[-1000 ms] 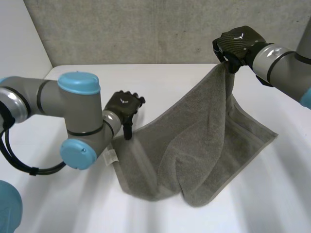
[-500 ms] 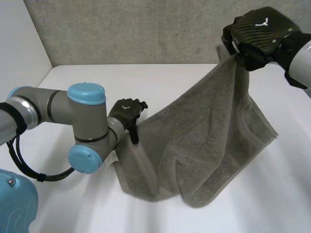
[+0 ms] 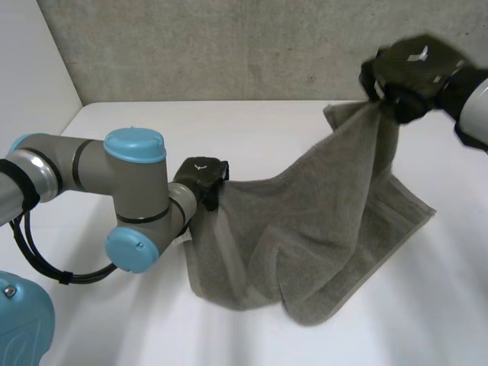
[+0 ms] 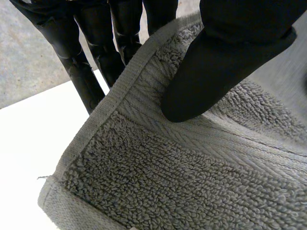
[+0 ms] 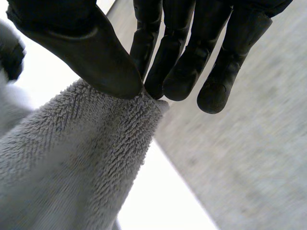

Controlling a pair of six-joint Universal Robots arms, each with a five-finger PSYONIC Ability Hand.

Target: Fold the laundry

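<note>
A grey towel [image 3: 320, 229] is being held stretched above the white table [image 3: 267, 130], with its near part lying on the surface. Its left edge is being pinched between thumb and fingers by the left hand [image 3: 202, 179], low down. Its far right corner is being pinched high up by the right hand [image 3: 408, 72].

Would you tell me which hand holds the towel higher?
The right hand, pinching a raised corner; the left hand grips the towel low, at its edge.
</note>
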